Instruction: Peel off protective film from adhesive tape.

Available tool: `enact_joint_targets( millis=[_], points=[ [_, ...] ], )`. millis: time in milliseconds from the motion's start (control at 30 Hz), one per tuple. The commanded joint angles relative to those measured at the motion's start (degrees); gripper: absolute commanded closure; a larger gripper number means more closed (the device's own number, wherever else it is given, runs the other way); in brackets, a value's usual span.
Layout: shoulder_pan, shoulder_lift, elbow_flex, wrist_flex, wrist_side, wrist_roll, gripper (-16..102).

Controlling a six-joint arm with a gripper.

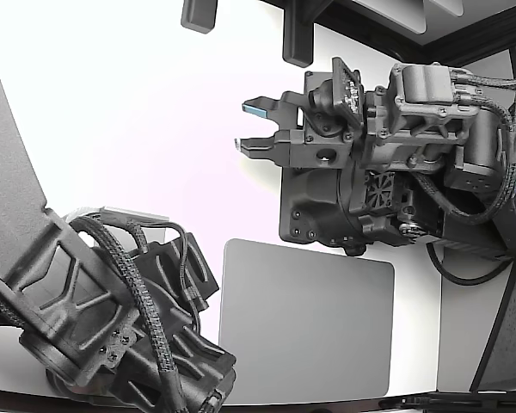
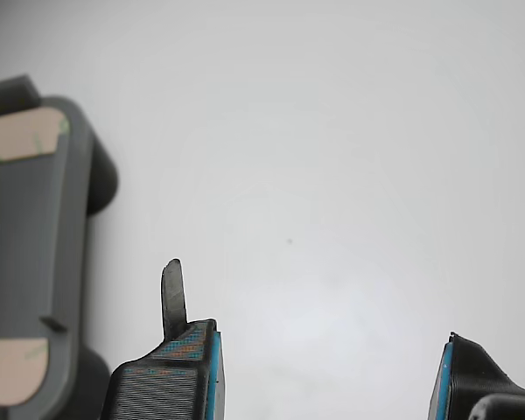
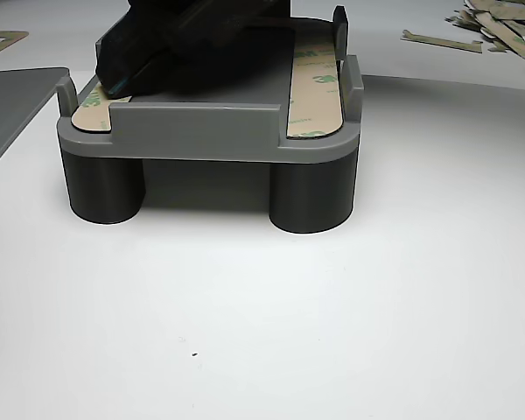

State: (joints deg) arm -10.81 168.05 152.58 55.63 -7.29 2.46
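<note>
A grey holder on round legs [image 3: 206, 131] carries tan adhesive tape strips with printed film, one along its right side [image 3: 315, 83] and one at its left corner [image 3: 92, 109] in the other view. A dark second gripper [image 3: 192, 39] rests on top of the holder. In the wrist view the holder [image 2: 35, 245] lies off to one side, with tan strips [image 2: 13, 140] at both ends. My gripper [image 2: 328, 350] is open and empty over bare white table, apart from the holder. A thin grey tab [image 2: 172, 297] sticks out from one fingertip. In the exterior view my gripper [image 1: 242, 126] is open and points towards the view's left.
A grey mat [image 1: 305, 318] lies on the white table in front of my arm. The second arm [image 1: 112, 310] fills the exterior view's lower left. A pile of peeled film strips [image 3: 499, 22] lies behind the holder, at the other view's right.
</note>
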Motion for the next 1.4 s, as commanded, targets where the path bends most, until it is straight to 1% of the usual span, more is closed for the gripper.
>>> enact_joint_targets(
  millis=[0,67,100,133,167,200,233,300,333,567,800,933,1067,1100,1133,1200,1233,1300,1367],
  points=[
    [-1.1,1.2,-1.4,-0.4,0.7,0.6,78],
    [-1.1,1.2,-1.4,-0.4,0.7,0.6,64],
    [-1.1,1.2,-1.4,-0.4,0.7,0.6,52],
    [-1.1,1.2,-1.4,-0.4,0.7,0.6,45],
    [-1.1,1.2,-1.4,-0.4,0.7,0.6,43],
    [-1.1,1.2,-1.4,-0.4,0.7,0.6,46],
    [-1.1,1.2,-1.4,-0.4,0.7,0.6,57],
    [-1.1,1.2,-1.4,-0.4,0.7,0.6,85],
    [-1.1,1.2,-1.4,-0.4,0.7,0.6,96],
    [-1.0,0.3,-2.5,-0.6,1.1,0.8,97],
    [0.2,-12.6,-13.5,-1.4,1.2,-1.7,97],
    [0.4,-14.9,-15.7,-1.6,1.6,-12.7,97],
    [0.8,-16.2,-15.9,0.0,0.2,-32.6,97],
    [1.9,-16.7,-15.9,0.6,1.3,-38.7,97],
    [3.9,-16.9,-15.6,0.8,4.0,-42.5,97],
    [9.2,-17.0,-14.7,0.6,10.9,-48.2,97],
    [11.5,-17.1,-14.3,1.1,13.5,-51.2,97],
    [15.8,-17.1,-13.2,1.2,17.5,-56.8,97],
    [19.9,-17.5,-11.8,0.4,21.3,-57.2,97]
  ],
)
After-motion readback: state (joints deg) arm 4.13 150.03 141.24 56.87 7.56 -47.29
